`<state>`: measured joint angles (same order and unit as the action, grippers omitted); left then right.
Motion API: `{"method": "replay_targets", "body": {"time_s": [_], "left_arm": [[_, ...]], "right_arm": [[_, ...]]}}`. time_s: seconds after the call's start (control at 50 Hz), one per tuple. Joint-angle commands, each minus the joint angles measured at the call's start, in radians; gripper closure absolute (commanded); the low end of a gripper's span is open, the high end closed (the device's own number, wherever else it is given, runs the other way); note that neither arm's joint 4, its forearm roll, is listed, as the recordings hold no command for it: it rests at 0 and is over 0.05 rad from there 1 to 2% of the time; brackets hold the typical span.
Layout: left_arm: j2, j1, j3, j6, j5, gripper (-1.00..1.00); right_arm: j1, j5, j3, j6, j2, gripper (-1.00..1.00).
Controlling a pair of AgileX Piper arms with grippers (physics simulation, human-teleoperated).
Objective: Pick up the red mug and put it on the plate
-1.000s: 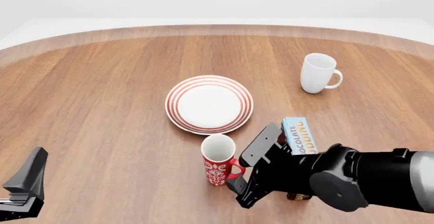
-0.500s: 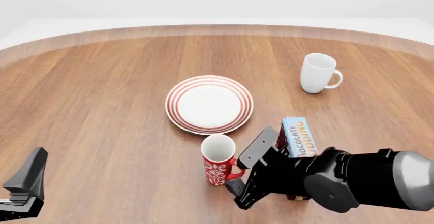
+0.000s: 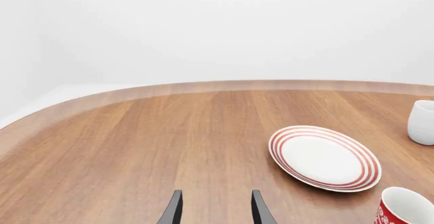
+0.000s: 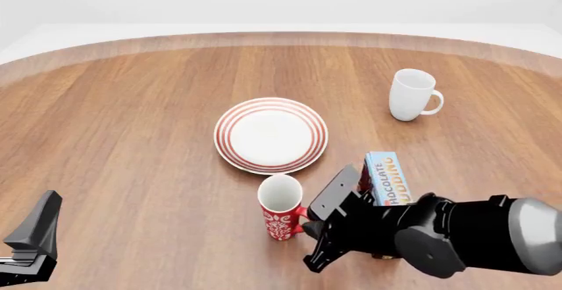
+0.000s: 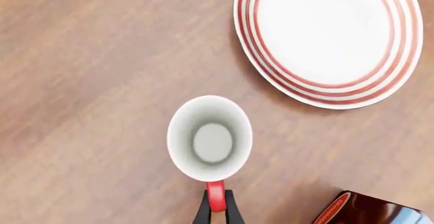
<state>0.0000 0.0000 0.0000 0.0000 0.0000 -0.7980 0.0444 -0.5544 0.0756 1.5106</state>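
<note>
Red mug point(image 5: 209, 137) stands just short of the plate point(image 5: 330, 41), your right gripper point(image 5: 215, 206) pinched on its handle, pudding box point(image 4: 386, 177) close alongside, left gripper point(image 3: 214, 211) narrowly parted over bare wood.

The blue box point(image 4: 387, 177) just beside the red mug point(image 4: 281, 208) reads "CHOCOLATE", partly cut off; other lettering is too blurred.

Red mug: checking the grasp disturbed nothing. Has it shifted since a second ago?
Yes, slightly: the red mug has tipped and shifted left, away from the pudding box.
</note>
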Motion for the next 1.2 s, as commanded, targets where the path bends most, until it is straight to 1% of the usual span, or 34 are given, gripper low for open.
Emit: {"method": "replay_targets", "body": {"time_s": [0.02,0.12,0.34,0.36,0.44,0.6,0.64,0.8,1.2], "left_arm": [[0.0,0.0,0.0,0.0,0.0,-1.0],[0.0,0.0,0.0,0.0,0.0,-1.0],[0.0,0.0,0.0,0.0,0.0,-1.0],[0.0,0.0,0.0,0.0,0.0,-1.0],[0.0,0.0,0.0,0.0,0.0,-1.0],[0.0,0.0,0.0,0.0,0.0,-1.0],[0.0,0.0,0.0,0.0,0.0,-1.0],[0.0,0.0,0.0,0.0,0.0,-1.0],[0.0,0.0,0.0,0.0,0.0,-1.0]], "right_arm": [[-0.007,0.013,0.01,0.003,0.001,1.0],[-0.003,0.017,0.018,0.0,-0.006,1.0],[-0.003,-0.019,0.015,0.01,-0.073,1.0],[-0.006,-0.042,0.007,0.026,-0.102,1.0],[0.0,-0.136,-0.046,0.049,-0.189,1.0],[-0.003,-0.171,-0.052,0.053,-0.232,1.0],[-0.008,-0.196,-0.06,0.051,-0.256,1.0],[0.001,-0.245,-0.093,0.055,-0.311,1.0],[0.057,-0.311,-0.19,0.081,-0.333,1.0]]}}
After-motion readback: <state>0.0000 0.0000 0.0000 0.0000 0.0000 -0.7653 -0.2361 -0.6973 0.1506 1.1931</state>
